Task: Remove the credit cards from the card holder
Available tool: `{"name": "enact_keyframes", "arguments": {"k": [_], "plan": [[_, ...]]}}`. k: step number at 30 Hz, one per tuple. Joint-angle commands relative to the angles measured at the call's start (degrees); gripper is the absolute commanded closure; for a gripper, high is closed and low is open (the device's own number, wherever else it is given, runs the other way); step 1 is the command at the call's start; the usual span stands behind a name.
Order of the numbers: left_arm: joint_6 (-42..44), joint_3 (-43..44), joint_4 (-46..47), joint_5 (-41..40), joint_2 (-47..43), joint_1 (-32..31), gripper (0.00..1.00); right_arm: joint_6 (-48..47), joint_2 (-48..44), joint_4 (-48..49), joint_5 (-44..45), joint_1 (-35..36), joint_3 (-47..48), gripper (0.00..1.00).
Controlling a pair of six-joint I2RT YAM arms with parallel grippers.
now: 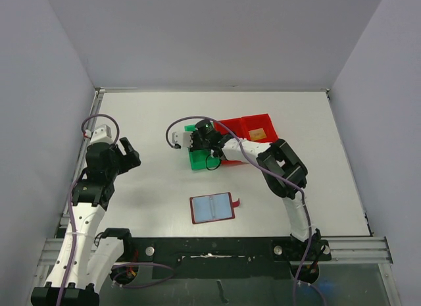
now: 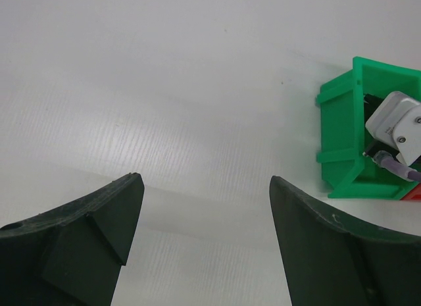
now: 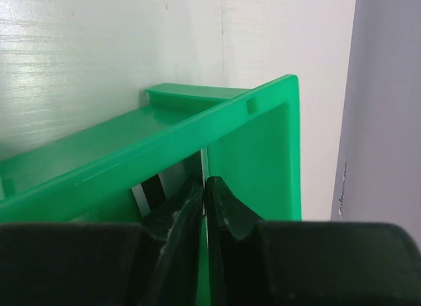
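The card holder [image 1: 212,208] lies open on the table near the front, dark red with pale blue-grey pockets and a small red tab at its right. My right gripper [image 1: 197,143] reaches into the green bin [image 1: 197,161]. In the right wrist view my right gripper [image 3: 206,182] is shut on a thin silver-grey credit card [image 3: 204,164] seen edge-on inside the green bin [image 3: 263,141]. Another card with a black stripe [image 3: 152,191] lies lower in the bin. My left gripper [image 1: 128,151] is open and empty above bare table, its fingertips wide apart in the left wrist view [image 2: 206,178].
Two red bins [image 1: 230,125] stand right of the green one, and the right one holds a gold-orange card [image 1: 258,133]. The green bin also shows at the right of the left wrist view [image 2: 345,108]. Grey walls enclose the table on three sides.
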Motion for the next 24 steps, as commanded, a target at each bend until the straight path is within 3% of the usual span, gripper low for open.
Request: {"name": "enact_keyframes", "arguments": {"k": [1, 6, 14, 24], "plan": [[0.43, 0.28, 2.98, -0.53, -0.82, 0.19, 0.23, -0.21, 0.12, 0.2, 0.92, -0.22, 2.39, 0.89], [0.47, 0.3, 2.98, -0.24, -0.53, 0.19, 0.23, 0.25, -0.08, -0.98, 0.39, -0.22, 2.27, 0.81], [0.57, 0.25, 3.07, -0.17, -0.11, 0.21, 0.23, 3.88, -2.6, -0.83, -2.99, -0.27, 1.67, 0.6], [0.61, 0.21, 3.07, 0.66, 1.27, 0.19, 0.23, 4.71, -3.32, -1.05, -3.65, -0.99, 1.62, 0.54]]}}
